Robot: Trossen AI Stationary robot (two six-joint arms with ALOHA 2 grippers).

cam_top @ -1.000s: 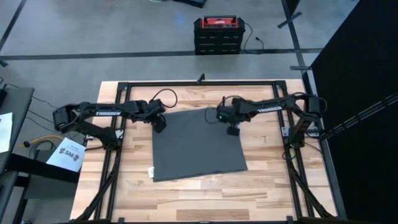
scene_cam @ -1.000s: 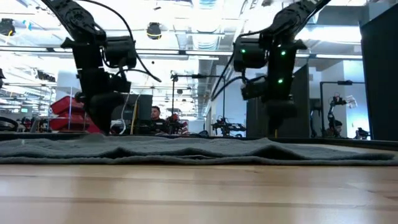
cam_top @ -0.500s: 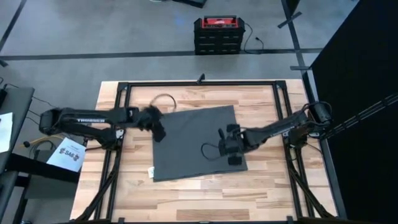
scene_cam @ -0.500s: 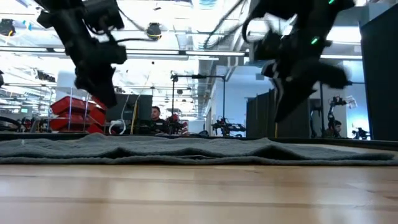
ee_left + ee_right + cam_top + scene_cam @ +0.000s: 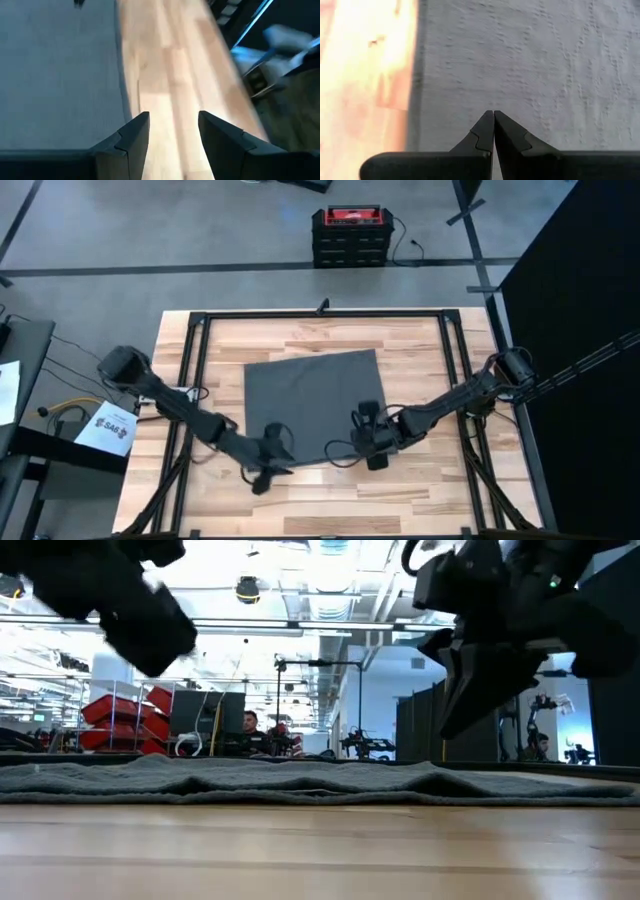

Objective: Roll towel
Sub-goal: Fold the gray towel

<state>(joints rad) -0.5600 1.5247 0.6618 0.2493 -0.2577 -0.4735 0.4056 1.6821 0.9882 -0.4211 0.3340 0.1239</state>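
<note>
Since a second ago: both arms are swinging from the towel's far edge at 12 o'clock down to its near edge at 6 o'clock; the cloth itself is lying as it was.
Towel: I am seeing the towel (image 5: 315,408) spread flat at the table's (image 5: 420,500) centre, slightly skewed, not yet rolled anywhere.
Left gripper: I am reading the left gripper (image 5: 262,477) as hovering at the towel's 7 o'clock corner; in its wrist view the fingers (image 5: 135,140) are standing parted over bare wood just beside the towel's edge (image 5: 119,95), holding nothing.
Right gripper: I am reading the right gripper (image 5: 375,462) as hanging at the 5 o'clock corner; its wrist view is showing the fingers (image 5: 485,131) pressed together, empty, over the cloth (image 5: 530,65) close to its near edge.
Key relation: I am judging the near edge as running from 7 to 5 o'clock between the two grippers, each roughly as close to its own corner, so a roll would be travelling toward 12 o'clock.
Concern: I am expecting the right fingers to need opening before any pinch.
</note>
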